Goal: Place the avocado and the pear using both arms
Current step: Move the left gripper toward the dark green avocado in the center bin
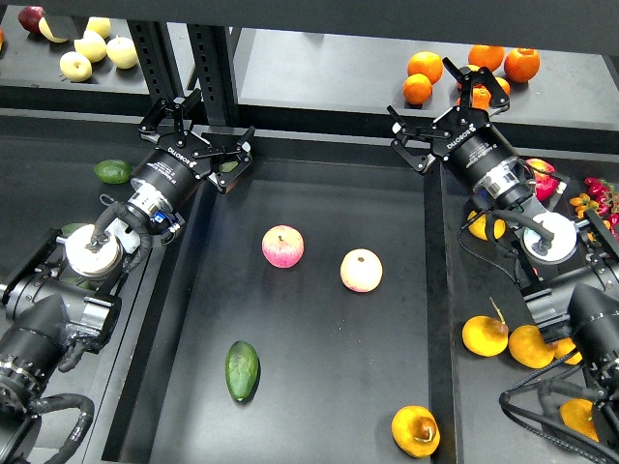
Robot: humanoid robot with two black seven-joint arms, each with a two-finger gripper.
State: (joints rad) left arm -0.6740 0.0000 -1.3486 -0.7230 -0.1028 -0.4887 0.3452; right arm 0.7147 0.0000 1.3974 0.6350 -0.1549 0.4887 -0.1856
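Note:
The avocado (242,370), dark green and elongated, lies on the floor of the central black bin (319,406), near its front left. In the bin's front right corner rests the pear (415,431), yellow-orange with a dark brown hollow. My left gripper (205,132) hovers over the bin's back left corner, far from the avocado, fingers spread and empty. Over the bin's back right wall my right gripper (452,108) is open too and holds nothing; it is far from the pear.
Two pink-and-yellow apples (282,246) (361,270) lie mid-bin. A paler avocado (113,171) sits on the left shelf. Oranges (424,66) are at the back right, yellow apples (92,45) at the back left, and more yellow-orange fruit (485,335) on the right tray.

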